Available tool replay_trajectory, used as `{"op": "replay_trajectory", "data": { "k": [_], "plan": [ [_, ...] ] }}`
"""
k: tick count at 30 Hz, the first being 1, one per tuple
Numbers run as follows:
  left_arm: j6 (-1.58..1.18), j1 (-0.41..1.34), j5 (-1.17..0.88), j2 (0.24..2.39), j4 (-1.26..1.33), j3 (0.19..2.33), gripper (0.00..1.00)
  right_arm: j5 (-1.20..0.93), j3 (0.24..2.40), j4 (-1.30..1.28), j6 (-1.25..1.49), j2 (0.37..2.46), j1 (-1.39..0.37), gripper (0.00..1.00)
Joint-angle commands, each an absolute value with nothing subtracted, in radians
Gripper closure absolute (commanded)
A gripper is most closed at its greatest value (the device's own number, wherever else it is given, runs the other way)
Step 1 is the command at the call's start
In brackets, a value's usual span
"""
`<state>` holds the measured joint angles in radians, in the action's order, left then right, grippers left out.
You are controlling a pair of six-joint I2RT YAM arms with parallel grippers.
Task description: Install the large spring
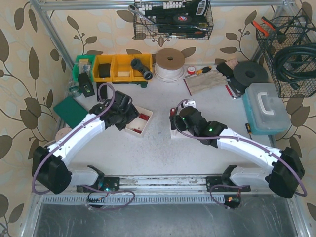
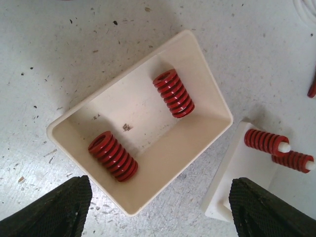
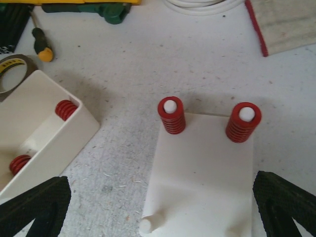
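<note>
4 red springs in view. 2 lie loose on their sides in the cream tray [image 2: 173, 163], mid-frame in the left wrist view: lower-left spring [image 2: 113, 156] and upper-right spring [image 2: 174, 93]. 2 sit on pegs at the top corners of the white plate [image 3: 202, 168] — left seated spring [image 3: 171, 116], right seated spring [image 3: 243, 122]. 1 bare peg [image 3: 145, 224] at its lower left. Fingers of the left gripper [image 2: 160, 210] and right gripper [image 3: 163, 207] are spread, holding nothing.

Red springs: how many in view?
4. Left tray spring and right tray spring lie in the cream tray; left peg spring and right peg spring sit on the white base. More may be hidden.
</note>
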<state>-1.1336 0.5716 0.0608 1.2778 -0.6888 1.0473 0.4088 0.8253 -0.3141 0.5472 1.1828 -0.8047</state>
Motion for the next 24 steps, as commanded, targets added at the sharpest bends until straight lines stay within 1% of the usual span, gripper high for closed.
{"op": "replay_trajectory", "data": {
  "k": [1, 4, 11, 17, 21, 23, 24],
  "plan": [
    [-1.120, 0.601, 0.096, 1.288, -0.719, 1.061, 0.18, 0.345, 0.840, -0.275, 0.537, 1.195, -0.806, 0.01],
    [-1.118, 0.610, 0.091, 1.285, -0.711, 1.049, 0.14, 0.327, 0.834, -0.263, 0.556, 1.207, -0.805, 0.01],
    [-1.103, 0.614, 0.082, 1.300, -0.712, 1.051, 0.14, 0.337, 0.818, -0.251, 0.598, 1.198, -0.805, 0.01],
    [-1.129, 0.614, 0.106, 1.337, -0.761, 1.097, 0.20, 0.366, 0.796, -0.226, 0.606, 1.180, -0.806, 0.01],
    [-1.135, 0.614, 0.161, 1.380, -0.813, 1.158, 0.25, 0.372, 0.791, -0.214, 0.607, 1.181, -0.806, 0.01],
    [-1.149, 0.614, 0.162, 1.410, -0.813, 1.173, 0.29, 0.373, 0.797, -0.224, 0.603, 1.185, -0.805, 0.01],
    [-1.165, 0.614, 0.149, 1.425, -0.794, 1.169, 0.30, 0.374, 0.799, -0.228, 0.602, 1.186, -0.805, 0.01]
  ]
}}
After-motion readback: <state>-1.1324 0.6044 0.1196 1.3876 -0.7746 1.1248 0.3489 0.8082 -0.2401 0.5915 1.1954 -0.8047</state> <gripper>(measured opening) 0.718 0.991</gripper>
